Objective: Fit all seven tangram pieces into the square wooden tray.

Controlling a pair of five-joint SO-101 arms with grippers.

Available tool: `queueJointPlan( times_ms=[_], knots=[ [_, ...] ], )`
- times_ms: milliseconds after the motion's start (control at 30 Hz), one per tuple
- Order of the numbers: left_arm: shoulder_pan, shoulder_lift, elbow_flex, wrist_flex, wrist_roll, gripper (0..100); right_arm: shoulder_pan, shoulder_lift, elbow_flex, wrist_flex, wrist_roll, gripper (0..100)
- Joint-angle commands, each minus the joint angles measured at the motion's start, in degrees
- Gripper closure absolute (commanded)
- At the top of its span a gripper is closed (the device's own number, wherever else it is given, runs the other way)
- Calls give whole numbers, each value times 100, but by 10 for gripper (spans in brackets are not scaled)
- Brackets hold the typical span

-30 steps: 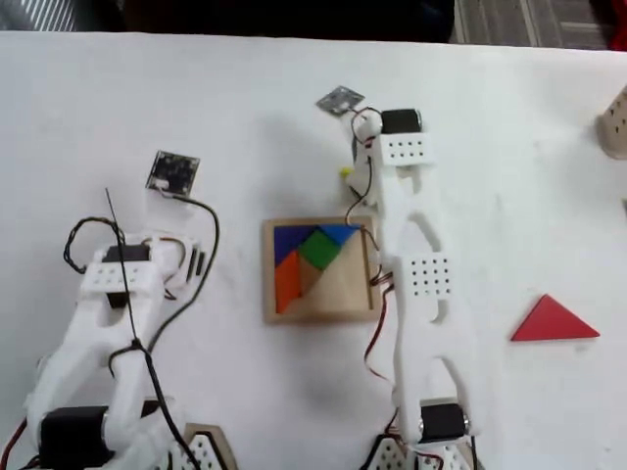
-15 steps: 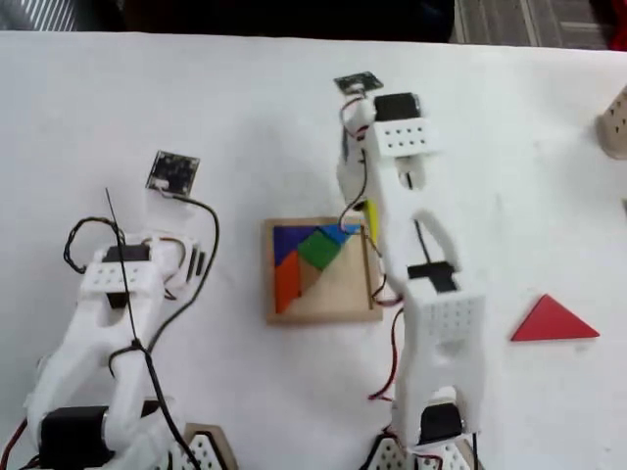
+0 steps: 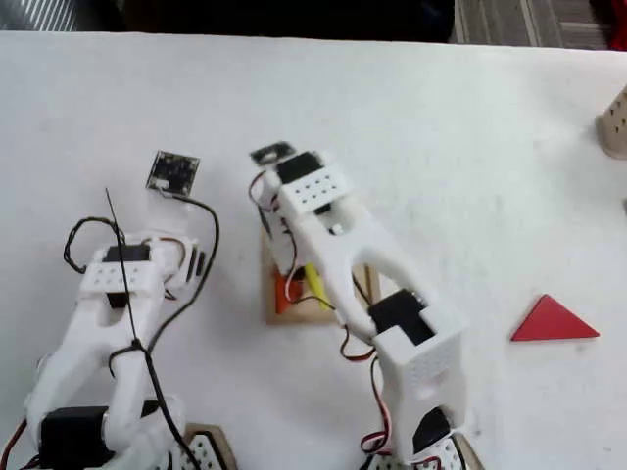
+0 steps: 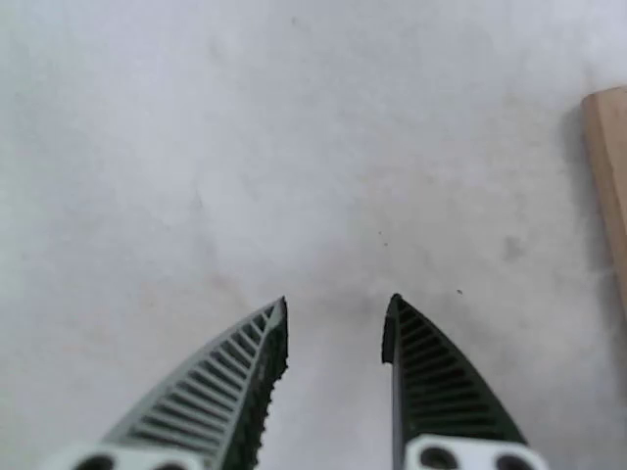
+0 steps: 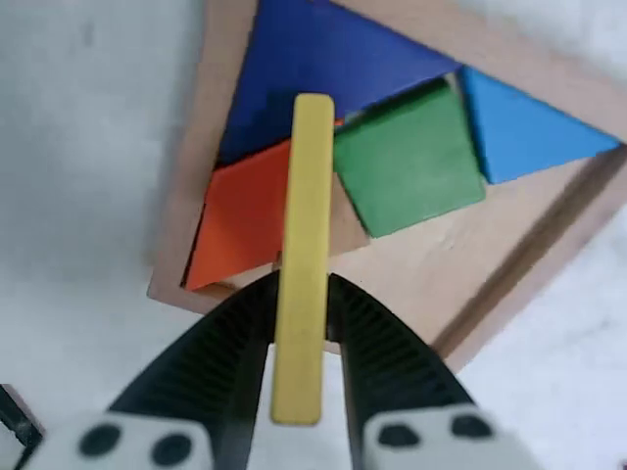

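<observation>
**Yellow piece held over the tray**

We see the right gripper (image 5: 302, 284) closed on the yellow piece (image 5: 306, 196). It holds the piece edge-on between its two fingers, above the tray (image 5: 460, 264). The piece juts out past the fingertips, and in the right wrist view it crosses the orange piece (image 5: 240, 220) and reaches the dark blue triangle (image 5: 323, 69). We cannot tell whether it touches either of them.

Five pieces lie inside the tray, counting a small brown one between the orange piece and the green square. The dark blue triangle sits along one side, with the light blue triangle (image 5: 519, 127) at the corner next to it. The green square (image 5: 407, 166) is wedged between those two, and the orange piece lies against the rim beside the dark blue triangle. Much of the tray floor is bare wood.

From the high view, the right arm (image 3: 333, 235) stretches across the tray and hides most of it. The red triangle (image 3: 552, 321) lies flat on the white surface (image 3: 470, 117), well apart from the tray on the right arm's far side.

The left gripper (image 4: 335, 323) hovers over bare surface. Its fingers are parted, with nothing between them, and one edge of the tray is off to the side. The left arm (image 3: 118, 294) is folded back on its own side of the tray.
</observation>
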Motion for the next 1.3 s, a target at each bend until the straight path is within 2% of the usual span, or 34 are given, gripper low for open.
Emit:
queueJointPlan(
  times_ms=[0,133,367,567,800,967,1033,1100,1133,1200,1233,1267],
  knots=[
    [-57,-189,-26,-123,-44,830,-233,-374,211,-136,615,979],
    [-57,-189,-26,-123,-44,830,-303,-374,519,-259,1134,966],
    [-57,-189,-26,-123,-44,830,-277,-453,475,13,1538,707],
    [-57,-189,-26,-123,-44,830,22,-1051,-264,699,1618,696],
    [-57,-180,-26,-114,-44,830,998,-2835,-299,866,1846,695],
    [-48,-189,-26,-88,-53,831,1877,-4119,1108,840,1811,716],
    [-31,-189,-26,-79,-53,831,2255,-4576,1978,593,1837,801],
    [-22,-198,-18,-70,-35,832,2721,-5024,2787,180,1846,937],
    [-22,-198,-9,-62,-18,845,2985,-5262,3165,-48,1846,995],
    [-13,-224,-9,88,-9,916,3574,-5736,3947,-444,1855,957],
    [-13,-303,-18,176,-9,976,3837,-5974,4343,-664,1873,972],
    [-13,-444,-9,273,-9,988,4048,-6202,4730,-866,1952,985]
  ],
)
